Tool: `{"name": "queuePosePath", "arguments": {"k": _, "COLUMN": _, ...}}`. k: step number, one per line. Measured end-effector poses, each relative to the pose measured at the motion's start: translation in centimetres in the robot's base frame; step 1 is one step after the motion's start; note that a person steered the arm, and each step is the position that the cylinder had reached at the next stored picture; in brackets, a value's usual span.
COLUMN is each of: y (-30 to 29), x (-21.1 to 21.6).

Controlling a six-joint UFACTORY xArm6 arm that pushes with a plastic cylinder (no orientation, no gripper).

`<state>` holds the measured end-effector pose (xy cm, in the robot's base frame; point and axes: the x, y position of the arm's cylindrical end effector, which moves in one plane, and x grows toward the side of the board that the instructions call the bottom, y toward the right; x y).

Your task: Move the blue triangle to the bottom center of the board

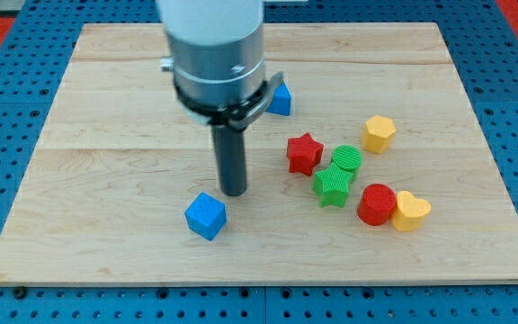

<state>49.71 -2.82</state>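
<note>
The blue triangle (281, 99) lies on the wooden board (106, 135) near the view's top centre, partly hidden behind the arm's grey housing. My tip (233, 191) rests on the board below and to the left of the triangle, well apart from it. A blue cube (206, 216) sits just below and left of my tip, close to it but with a small gap.
To the view's right lie a red star (304, 153), a green cylinder (347, 160), a green star (334, 186), a red cylinder (377, 204), a yellow heart (411, 211) and a yellow hexagon (379, 133). Blue pegboard surrounds the board.
</note>
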Motion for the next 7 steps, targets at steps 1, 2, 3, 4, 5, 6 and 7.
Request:
{"name": "queuePosePath", "arguments": {"k": 1, "y": -2.1, "x": -2.1}}
{"name": "queuePosePath", "arguments": {"k": 2, "y": 2.5, "x": -7.4}}
{"name": "queuePosePath", "arguments": {"k": 3, "y": 8.5, "x": -9.9}}
{"name": "queuePosePath", "arguments": {"k": 4, "y": 8.6, "x": -13.8}}
{"name": "queuePosePath", "arguments": {"k": 5, "y": 4.3, "x": -19.1}}
{"name": "queuePosePath", "arguments": {"k": 6, "y": -0.2, "x": -16.3}}
{"name": "queuePosePath", "arguments": {"k": 7, "y": 0.6, "x": -17.1}}
